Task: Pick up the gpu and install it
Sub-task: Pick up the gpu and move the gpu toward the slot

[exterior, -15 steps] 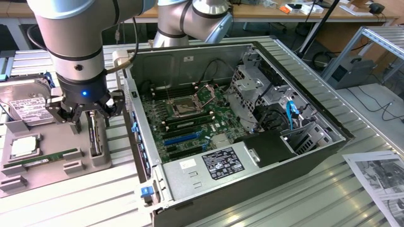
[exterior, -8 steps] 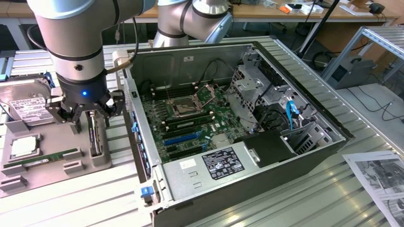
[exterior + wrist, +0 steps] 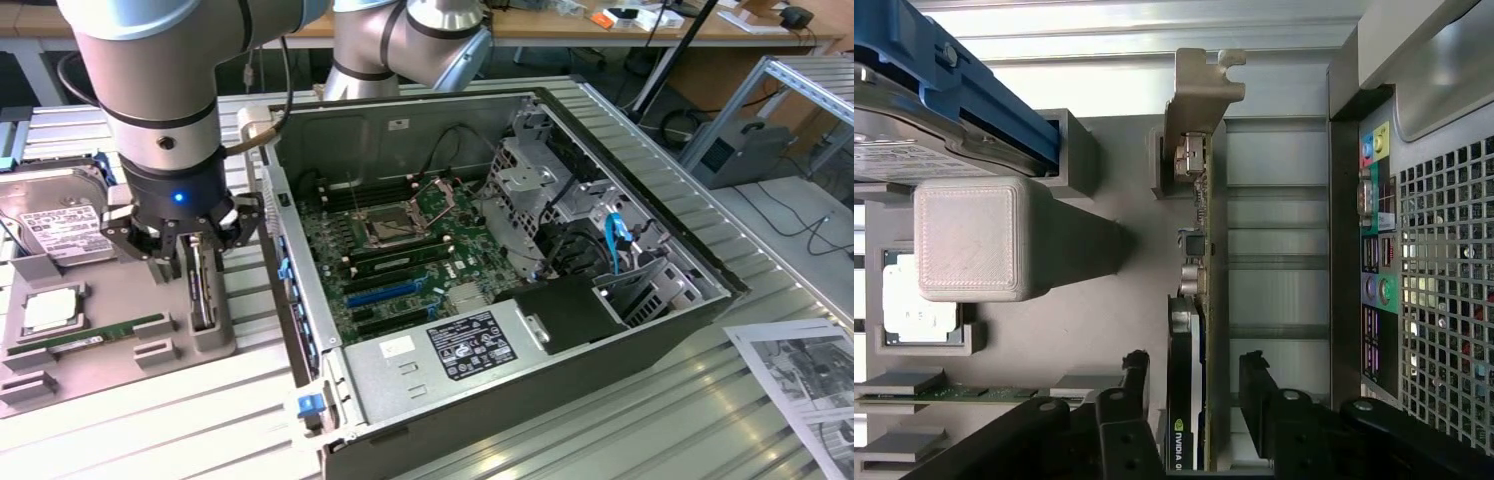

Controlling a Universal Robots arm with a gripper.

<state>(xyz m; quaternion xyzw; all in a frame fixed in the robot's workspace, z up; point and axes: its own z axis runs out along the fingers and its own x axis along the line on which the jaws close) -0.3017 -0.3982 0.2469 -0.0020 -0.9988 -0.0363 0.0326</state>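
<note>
Exterior view: end effector (image 3: 190, 262) poised over the gpu (image 3: 200, 298), which stands on edge in a grey moulded holder (image 3: 200, 345) on the ribbed metal counter (image 3: 134, 440), beside the open case (image 3: 587, 385)

Wrist view: black fingers (image 3: 1136, 378) straddle the thin dark gpu (image 3: 1212, 260), gaps either side, released. Silver bracket (image 3: 1199, 95) at its far end. Step judged: grasping; closure must meet the flat faces squarely
</note>
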